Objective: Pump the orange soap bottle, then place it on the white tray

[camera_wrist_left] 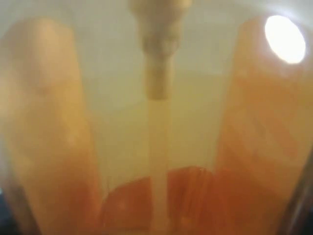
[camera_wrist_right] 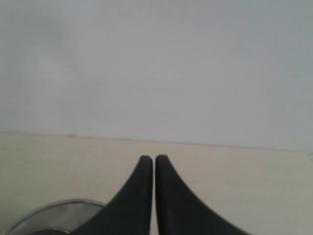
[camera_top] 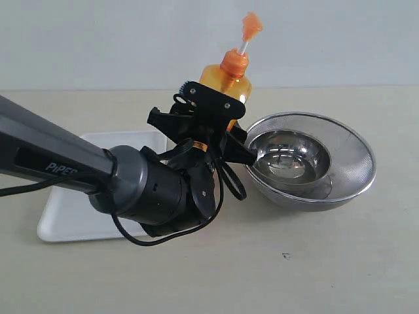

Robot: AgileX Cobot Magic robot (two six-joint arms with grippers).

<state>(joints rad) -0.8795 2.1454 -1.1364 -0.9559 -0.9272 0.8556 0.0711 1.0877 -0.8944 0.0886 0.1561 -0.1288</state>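
The orange soap bottle (camera_wrist_left: 254, 147) fills the frame, blurred and translucent, with a pale dip tube (camera_wrist_left: 157, 142) running along its centre between two orange bands and a bright glare spot (camera_wrist_left: 285, 39) near one corner.

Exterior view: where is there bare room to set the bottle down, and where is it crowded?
Free: the white tray edge showing below the left arm; the table along the view's bottom, below the steel bowl. Crowded: around the orange soap bottle, beside the bowl's rim.
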